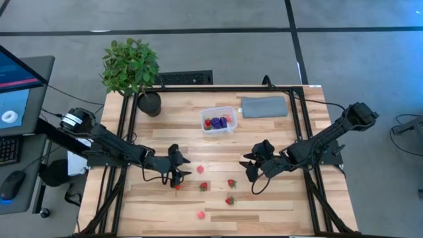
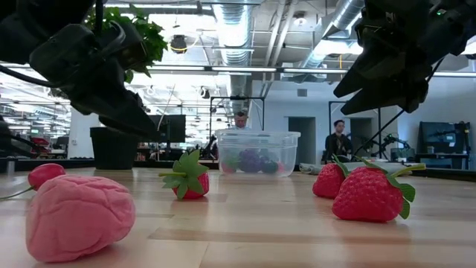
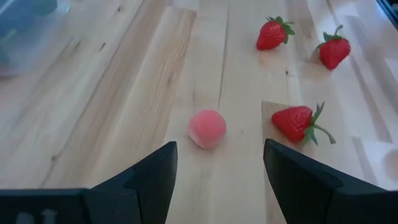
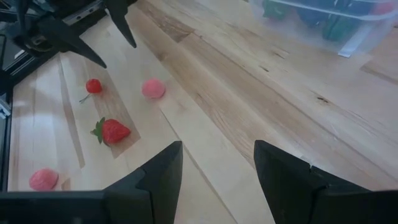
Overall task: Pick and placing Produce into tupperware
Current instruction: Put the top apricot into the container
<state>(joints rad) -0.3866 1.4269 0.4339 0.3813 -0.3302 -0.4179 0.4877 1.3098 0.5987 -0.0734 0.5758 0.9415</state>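
Starting at the left edge of the worktop (image 1: 277, 142): the left arm reaches in from that side, and the left pincer (image 1: 176, 166) hangs a bit left of centre, toward the front edge. Its fingers (image 3: 146, 180) are spread wide with nothing between them. Its wrist view looks down on a pale pink round piece (image 3: 207, 129) lying just ahead of the fingers, apart from them.

Back at the far left corner sits a potted plant (image 1: 132, 66).

Loose produce is scattered along the front half, all well apart from the tupperware. There's a small red cherry-like piece (image 1: 177, 187) just in front of the left pincer, then a strawberry (image 1: 203, 186), then another pink piece (image 1: 201, 214) near the front edge. Two more strawberries, (image 1: 232, 183) and (image 1: 229, 199), sit around the middle.

The tupperware (image 1: 219, 119) stands near the far edge, about centre. A few red, green and purple pieces are already inside it. Just right of it lies a flat grey pad (image 1: 264, 106).

The right pincer (image 1: 254, 166) hovers right of centre, above the wood. Its fingers (image 4: 155, 180) are also wide apart and holding nothing.
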